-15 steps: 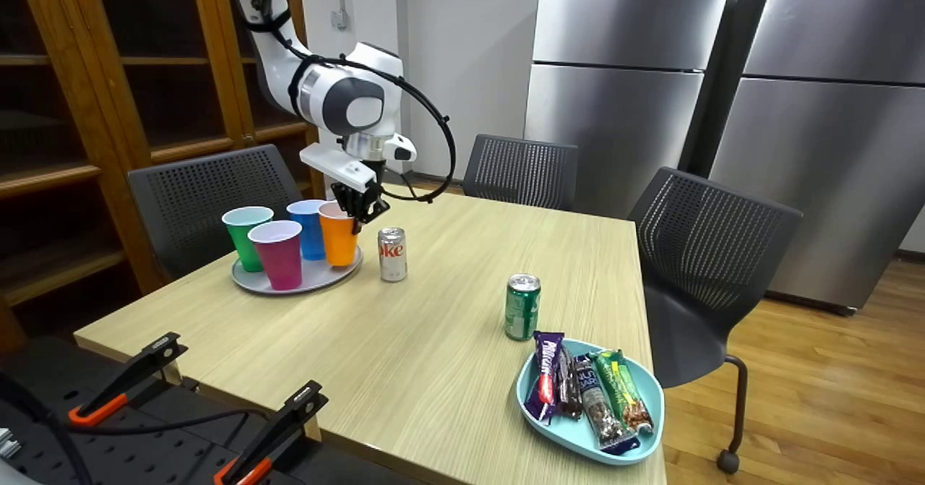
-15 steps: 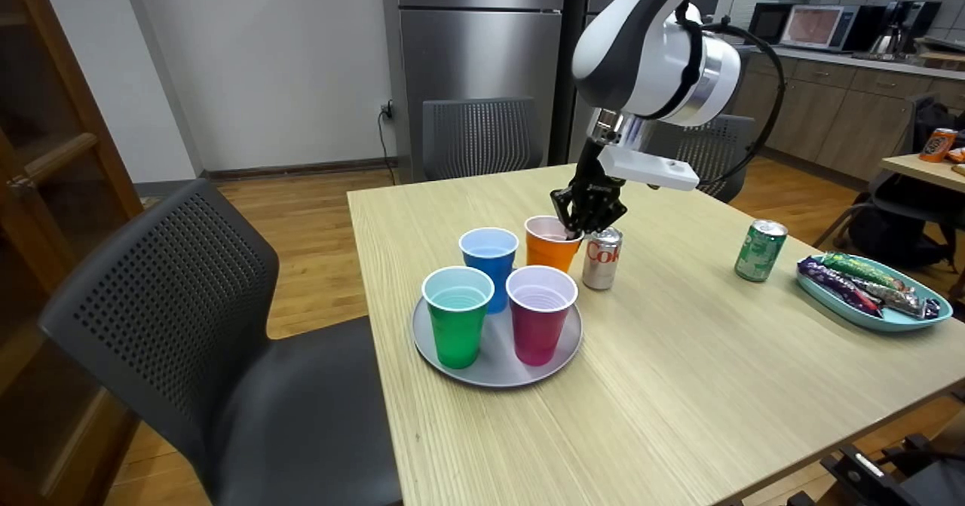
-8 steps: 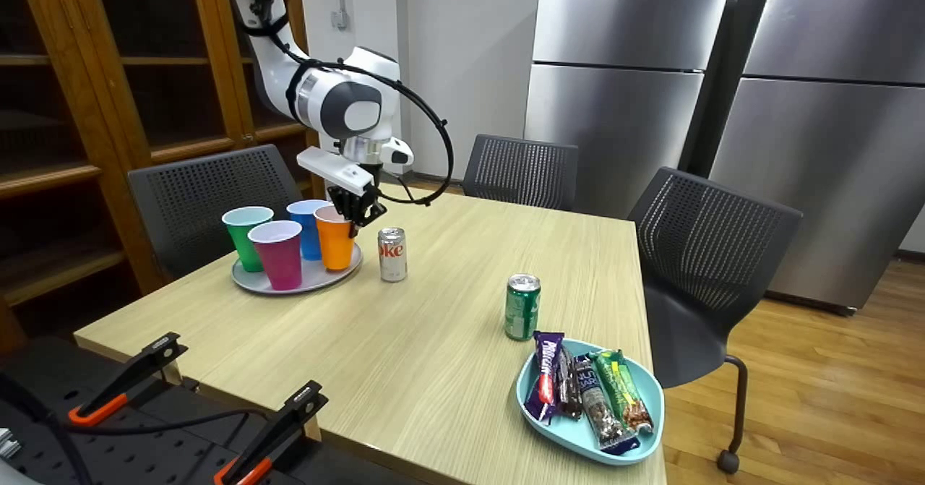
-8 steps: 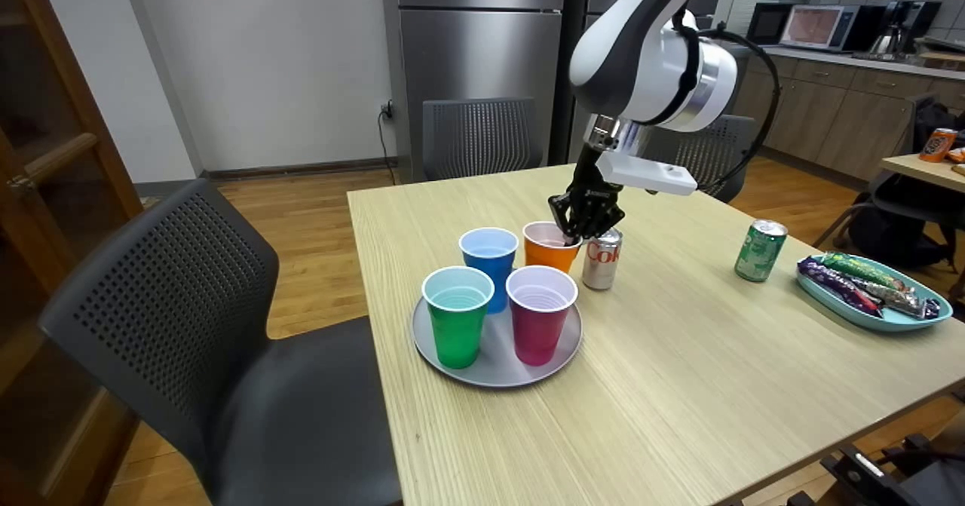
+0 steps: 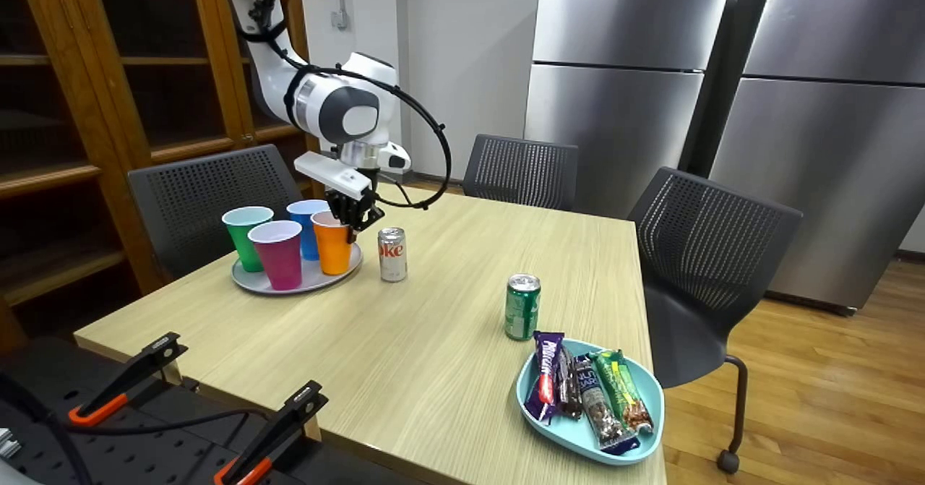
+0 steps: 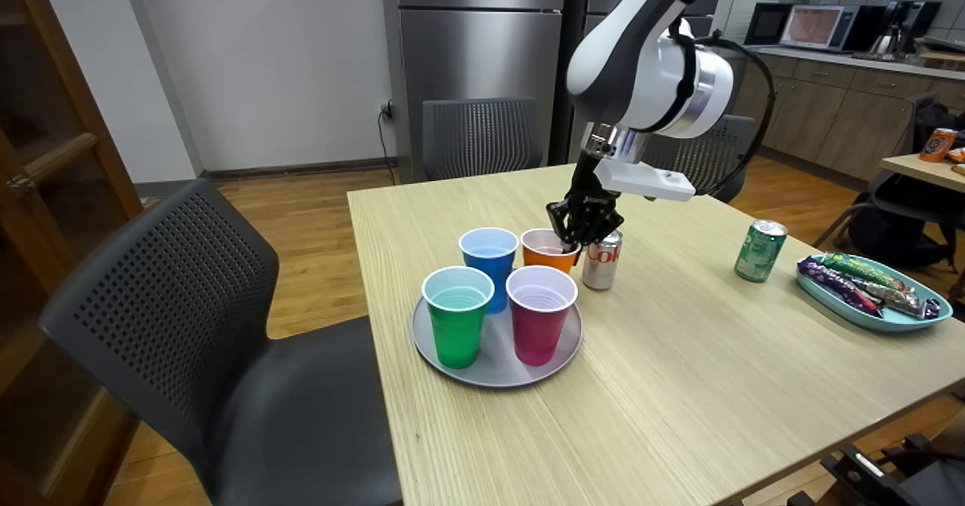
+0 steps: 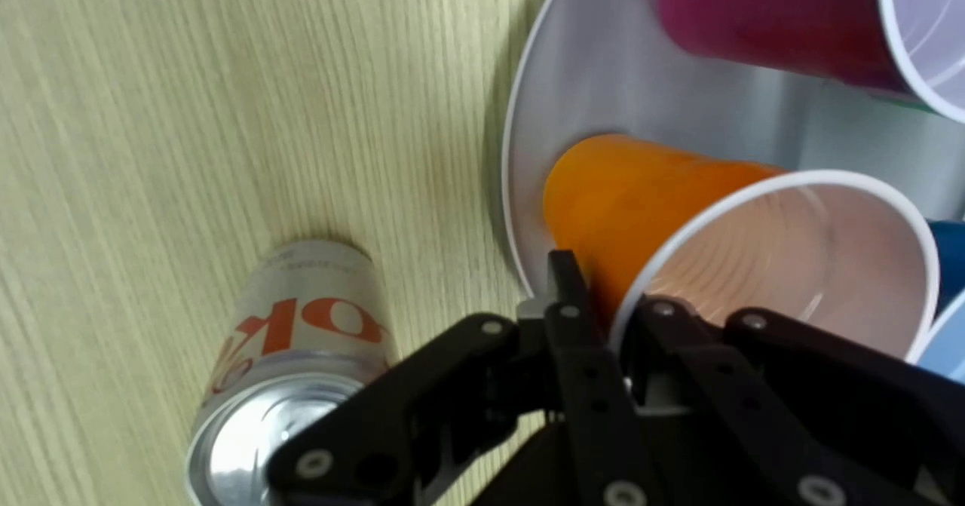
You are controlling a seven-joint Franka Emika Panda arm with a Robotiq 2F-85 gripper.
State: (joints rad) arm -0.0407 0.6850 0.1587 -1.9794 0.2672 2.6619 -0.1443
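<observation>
My gripper (image 7: pixel 607 310) is starting to open at the near wall of an orange cup (image 7: pixel 641 197). One black finger (image 7: pixel 569 283) lies along the outside; the other reaches inside, its tip hidden by the wall. In both exterior views the cup (image 5: pixel 332 246) is upright, its base at the surface of a round grey tray (image 6: pixel 494 355); whether it bears on the tray I cannot tell. Sharing the tray are a blue cup (image 6: pixel 490 265), a magenta cup (image 6: pixel 537 332) and a green cup (image 6: pixel 456 332). Beside the gripper (image 5: pixel 350 232) a silver Coke can (image 7: pixel 320 314) stands on the table.
Farther along the wooden table (image 5: pixel 448 311) is a green can (image 5: pixel 522 308). Near it sits a light-blue dish (image 5: pixel 531 405) holding several wrapped bars. Dark chairs (image 5: pixel 520 174) stand around the table, and black clamps (image 5: pixel 278 427) grip its edge.
The gripper and the orange cup have come down together, slightly toward the other cups, bringing the cup lower at the tray. The other cups, both cans and the dish have not moved.
</observation>
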